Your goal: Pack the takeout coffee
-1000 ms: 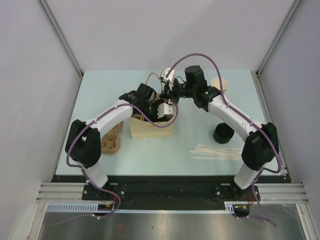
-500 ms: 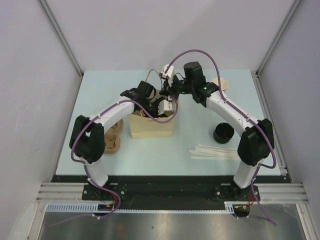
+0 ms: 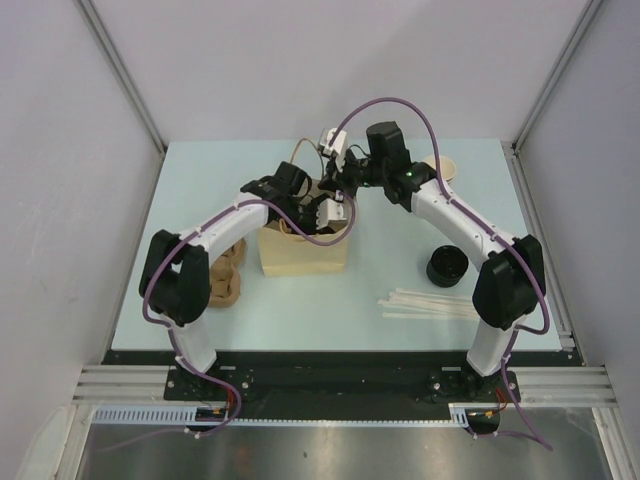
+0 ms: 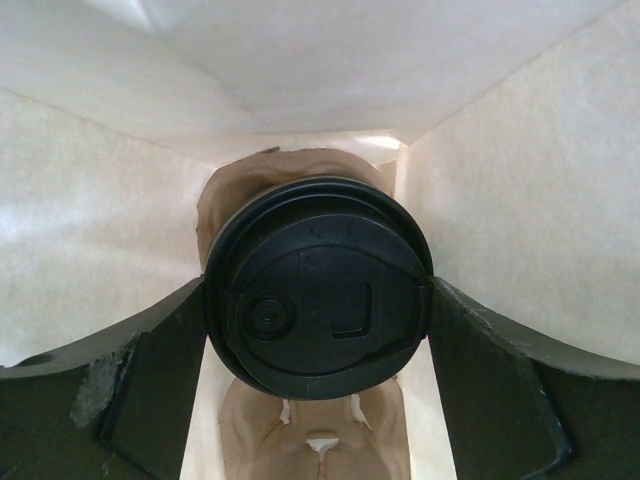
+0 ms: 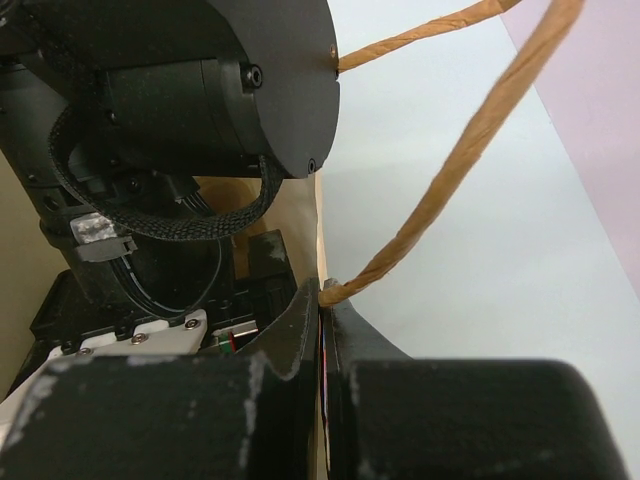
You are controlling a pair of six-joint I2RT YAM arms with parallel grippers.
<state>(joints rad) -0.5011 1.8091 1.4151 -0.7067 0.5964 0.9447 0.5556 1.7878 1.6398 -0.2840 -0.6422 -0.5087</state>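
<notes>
The takeout coffee (image 4: pixel 318 315), a cup under a round black lid, stands inside the tan paper bag (image 3: pixel 303 255). My left gripper (image 4: pixel 318 300) reaches down into the bag, one dark finger (image 4: pixel 165 370) pressed against each side of the lid. Under the cup lies a brown pulp cup carrier (image 4: pixel 320 440) on the bag's floor. My right gripper (image 5: pixel 325 295) is shut on the bag's upper rim (image 5: pixel 320 230), just where the twisted paper handle (image 5: pixel 470 140) is fixed. From above, the left gripper (image 3: pixel 318 215) sits in the bag's mouth and the right gripper (image 3: pixel 338 180) at its far edge.
Brown pulp carriers (image 3: pixel 225 280) lie left of the bag, under the left arm. A stack of black lids (image 3: pixel 447 267) and pale stirrer sticks (image 3: pixel 430 303) lie at the right. Lidless tan cups (image 3: pixel 440 167) stand at the back right behind the right arm.
Both arms shifted slightly towards the back over the bag a second ago. In the last half second nothing has visibly moved.
</notes>
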